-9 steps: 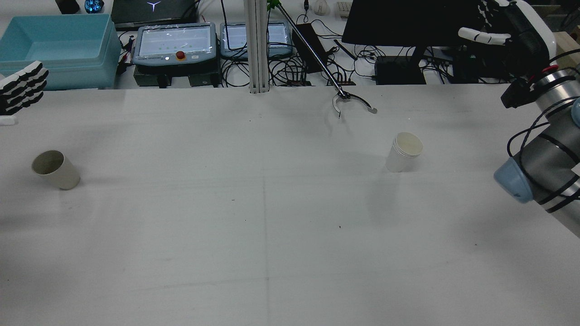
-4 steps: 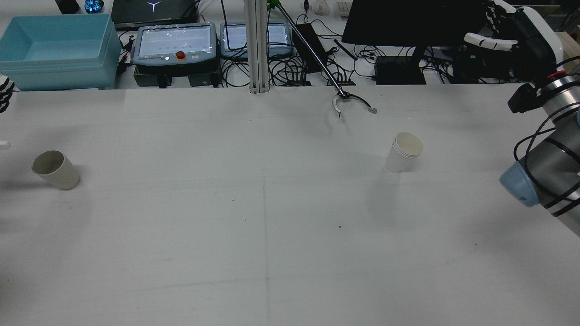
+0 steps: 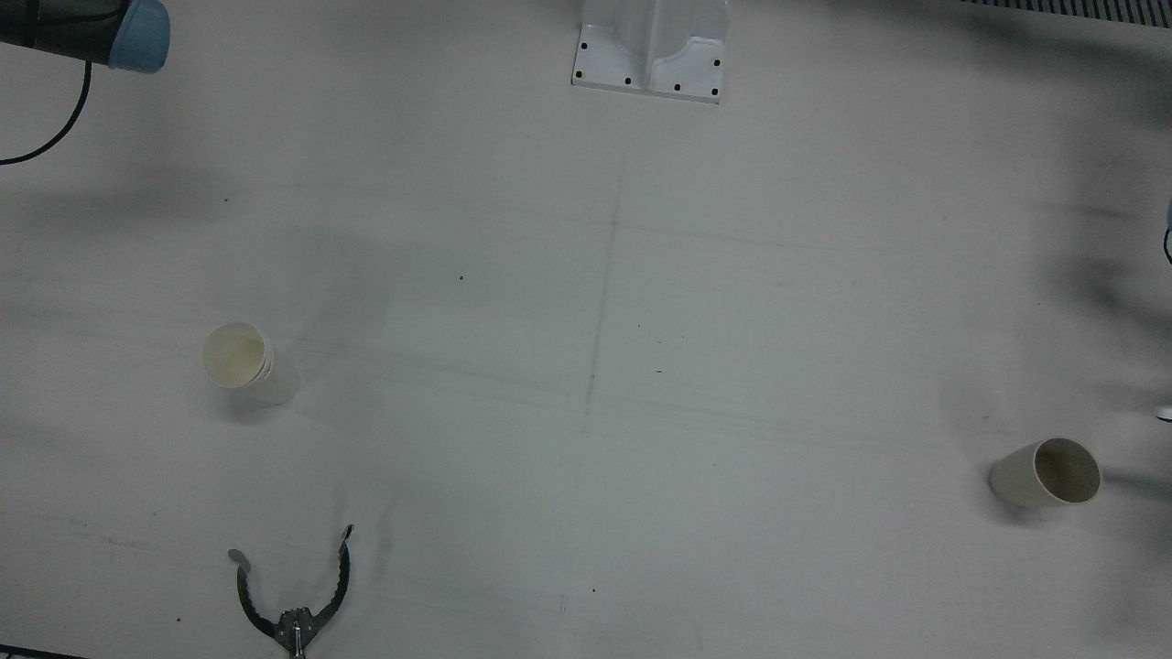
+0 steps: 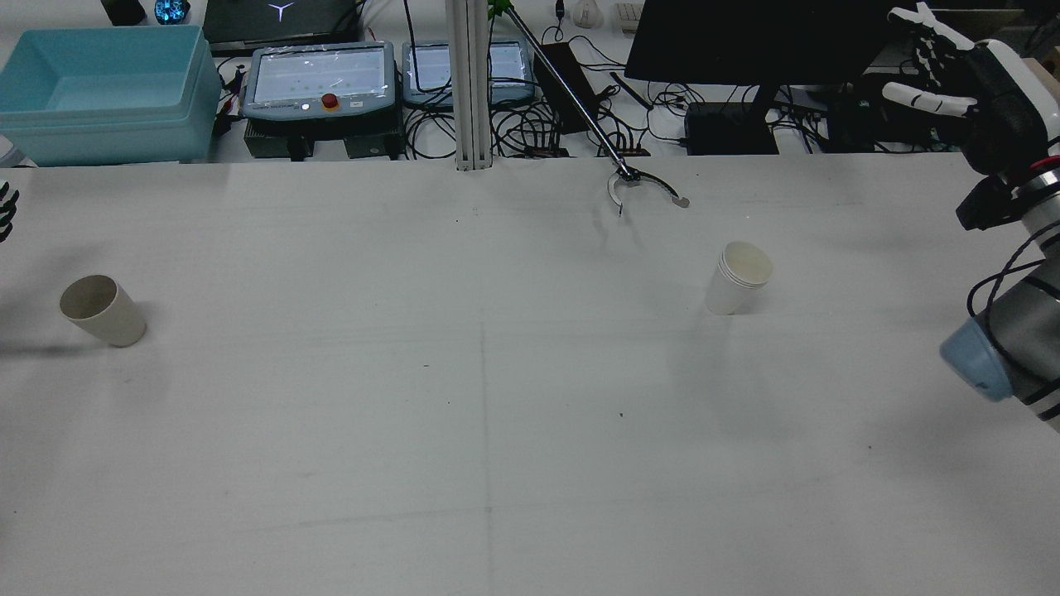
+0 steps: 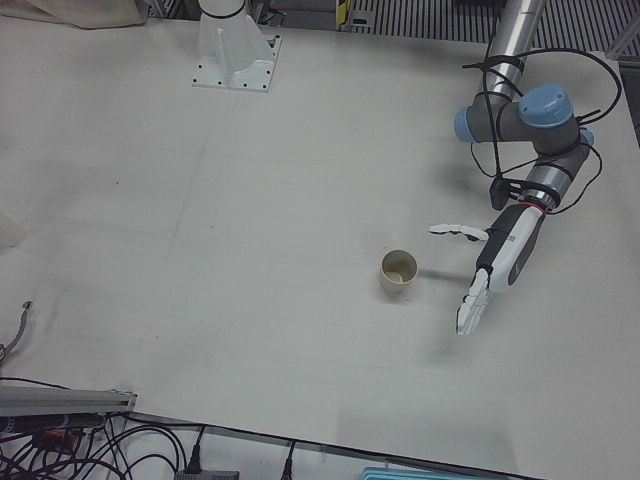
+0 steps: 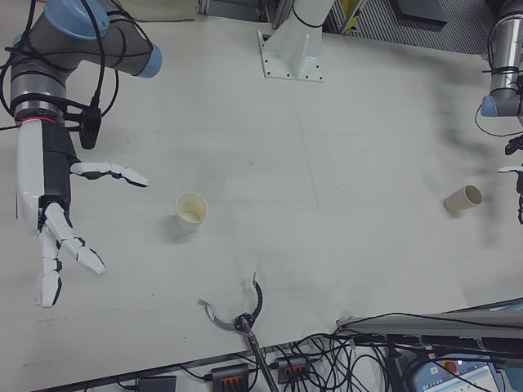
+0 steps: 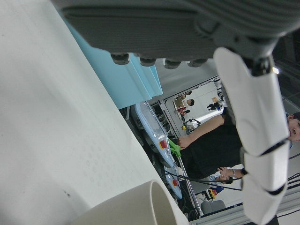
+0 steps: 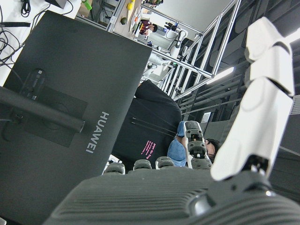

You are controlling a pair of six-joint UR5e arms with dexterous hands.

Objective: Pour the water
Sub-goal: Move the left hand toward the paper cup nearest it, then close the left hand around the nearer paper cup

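A beige cup (image 4: 102, 310) stands on the table's left half, also seen in the left-front view (image 5: 398, 271) and at the right of the front view (image 3: 1048, 474). A white paper cup (image 4: 739, 277) stands on the right half (image 6: 190, 211) (image 3: 238, 359). My left hand (image 5: 490, 275) hovers open just beside the beige cup, fingers spread, holding nothing; the cup's rim (image 7: 136, 206) fills the bottom of the left hand view. My right hand (image 6: 53, 212) hangs open well to the side of the white cup, apart from it, and shows at the rear view's top right (image 4: 969, 91).
A reacher-grabber tool (image 4: 642, 186) lies with its claw on the table's far edge near the white cup. Behind the table are a blue bin (image 4: 99, 91), teach pendants (image 4: 319, 79) and a dark monitor (image 4: 745, 41). A white post base (image 3: 650, 55) stands at the table's near edge.
My left hand has slid off the rear view's left edge. My right arm and hand have moved further right, away from the white cup. Both cups stay put.
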